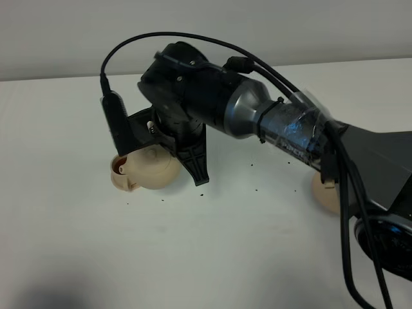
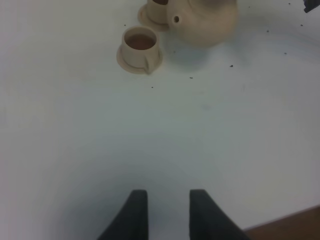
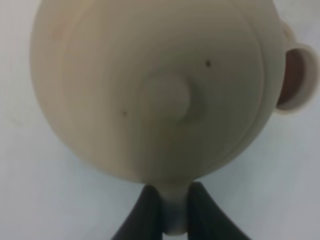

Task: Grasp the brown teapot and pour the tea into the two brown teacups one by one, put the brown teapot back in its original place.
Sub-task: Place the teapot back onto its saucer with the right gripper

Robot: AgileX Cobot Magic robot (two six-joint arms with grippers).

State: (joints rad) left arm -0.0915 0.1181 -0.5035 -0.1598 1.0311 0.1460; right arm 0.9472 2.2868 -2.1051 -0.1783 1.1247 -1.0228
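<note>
My right gripper reaches across to the left and is shut on the loop handle of the brown teapot. In the right wrist view the teapot fills the picture, its handle pinched between the fingers. A brown teacup holding dark tea sits on its saucer. The second teacup stands just behind it, right by the teapot's spout. The high view shows one teacup left of the pot. The plate lies at the right, partly hidden by the arm. My left gripper is open and apart from everything.
Small dark specks are scattered over the white table. The right arm stretches across the middle from the right. A wooden edge shows beside the left gripper.
</note>
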